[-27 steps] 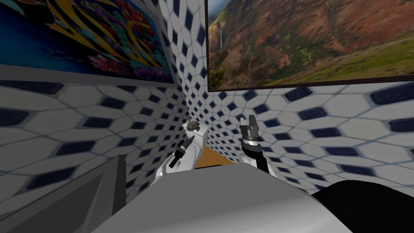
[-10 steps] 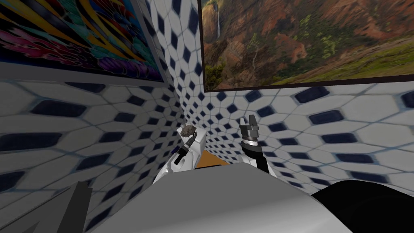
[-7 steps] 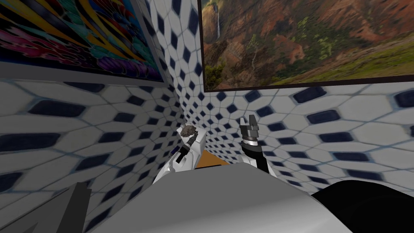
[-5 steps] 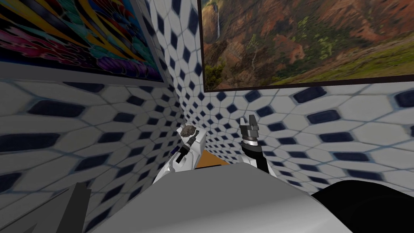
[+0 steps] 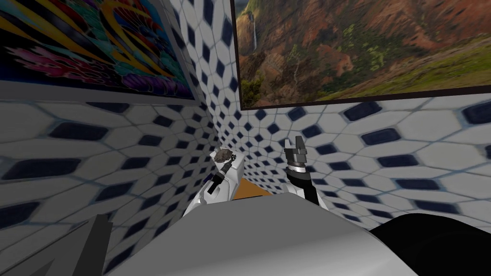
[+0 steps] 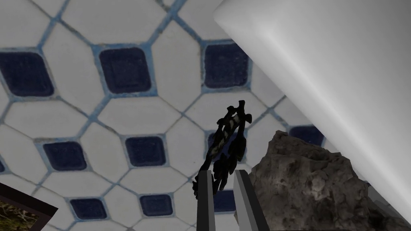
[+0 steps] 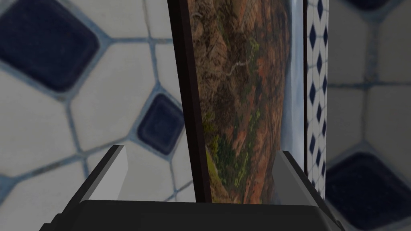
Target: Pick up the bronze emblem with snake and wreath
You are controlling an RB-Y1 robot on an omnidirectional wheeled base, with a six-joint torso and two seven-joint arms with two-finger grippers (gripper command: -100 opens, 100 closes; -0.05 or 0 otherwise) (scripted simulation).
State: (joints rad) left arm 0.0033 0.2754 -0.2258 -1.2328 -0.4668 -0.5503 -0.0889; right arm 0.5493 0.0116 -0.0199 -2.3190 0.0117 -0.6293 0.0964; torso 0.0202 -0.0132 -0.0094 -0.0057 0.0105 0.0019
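Note:
The emblem (image 6: 226, 148) is a thin, dark, leafy piece standing on edge. My left gripper (image 6: 222, 176) is shut on its lower part, with one finger on each face. In the head view the left gripper (image 5: 226, 164) reaches over a white fixture (image 5: 235, 176) in the tiled corner, beside a rough brown-grey rock (image 5: 222, 155). The same rock (image 6: 305, 188) lies just beside the gripper's fingers in the left wrist view. My right gripper (image 5: 294, 143) is raised to the right of the fixture, and its fingers (image 7: 116, 166) stand wide apart with nothing between them.
Tiled walls with dark blue diamonds close in on both sides of the corner. The fixture's white rounded surface (image 6: 329, 80) runs close past the rock. A strip of orange floor (image 5: 251, 188) shows to the right of the fixture. Large framed pictures (image 5: 359, 48) hang above.
My left gripper's fingers have come together on the emblem. The head view has shifted slightly. The right arm has not moved.

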